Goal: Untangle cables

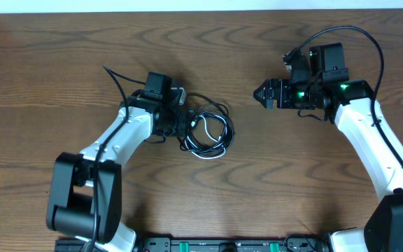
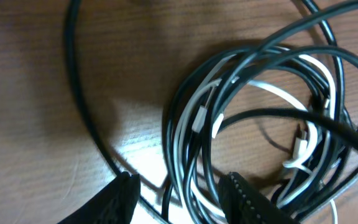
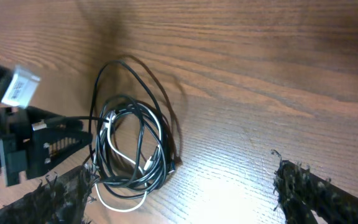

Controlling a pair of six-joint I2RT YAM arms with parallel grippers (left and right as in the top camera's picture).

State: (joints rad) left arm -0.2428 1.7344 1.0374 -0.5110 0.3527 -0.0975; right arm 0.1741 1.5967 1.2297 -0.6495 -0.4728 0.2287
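Note:
The cables [image 1: 208, 131] lie coiled in one tangled heap on the wooden table, thin black cords looped round a short white one. My left gripper [image 1: 186, 126] is open at the heap's left edge, its fingers [image 2: 182, 199] straddling several black and white strands [image 2: 241, 112]. My right gripper [image 1: 264, 94] is open and empty, held apart to the right of the heap. In the right wrist view the heap [image 3: 132, 149] lies at the left, with the open fingers [image 3: 185, 199] low in the frame.
The wooden table [image 1: 257, 196] spreads round the heap. A single black strand [image 1: 114, 77] trails back left past the left arm. The right arm's thicker black wire [image 1: 369, 38] arcs above its wrist.

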